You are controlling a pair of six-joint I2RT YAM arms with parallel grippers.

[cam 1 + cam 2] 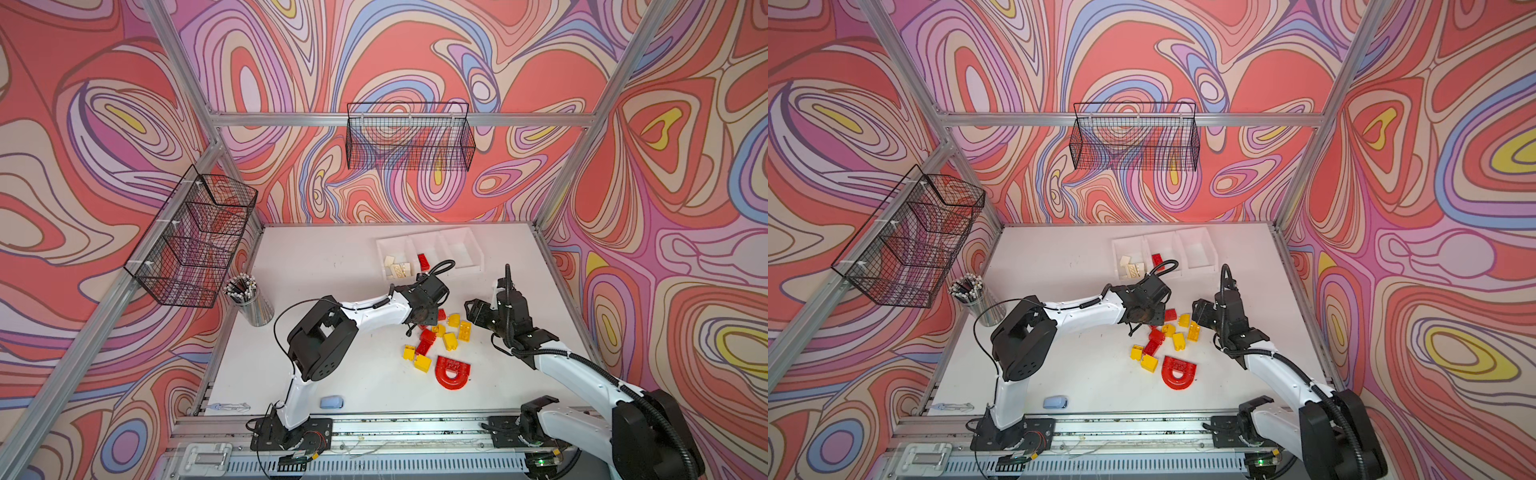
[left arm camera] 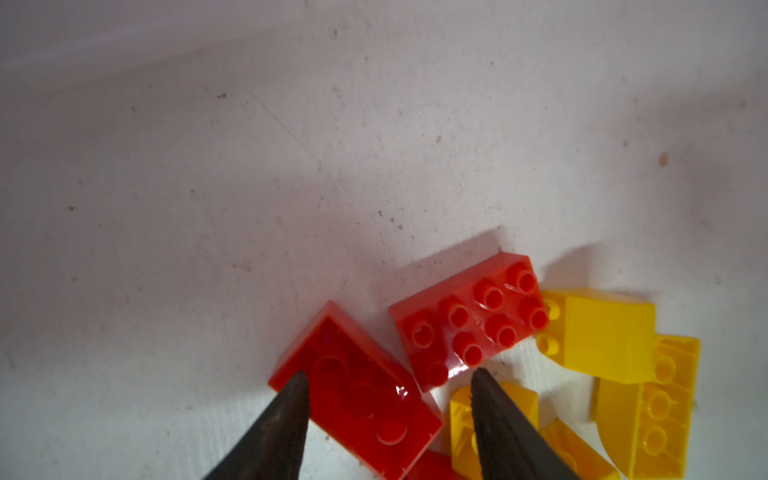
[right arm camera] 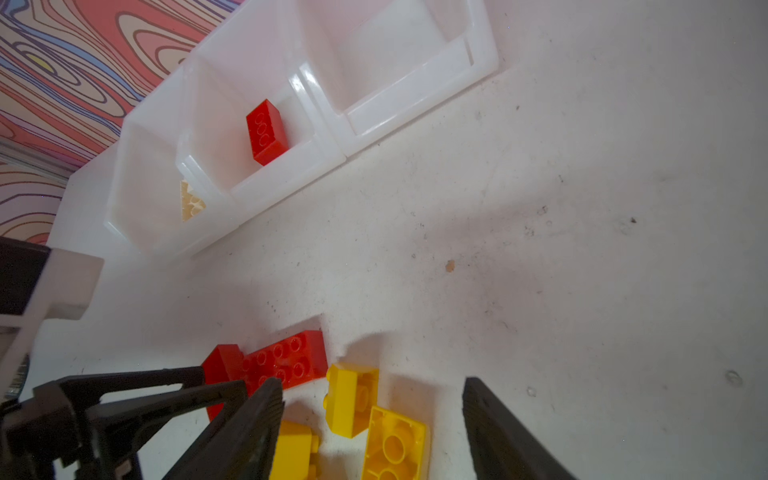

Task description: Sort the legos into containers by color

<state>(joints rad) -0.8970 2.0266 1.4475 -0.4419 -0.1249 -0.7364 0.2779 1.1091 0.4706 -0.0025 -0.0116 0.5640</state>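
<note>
A: Where are the legos?
B: Most lie in a heap on the tabletop, in front of the containers. Some cream bricks are in the left bin, and one red brick sits in the middle bin.
A: What do the left fingers do?
B: They are open, low over an upside-down red brick, one finger on each side. They do not squeeze it yet.
A: And the right fingers?
B: Open wide above some yellow bricks, holding nothing.
A: Is that red brick hard to grab?
B: I think it is light and hard, but smooth and slippy. It lies crooked to the fingers, so it may turn. Best to pinch its two long flat sides
</note>
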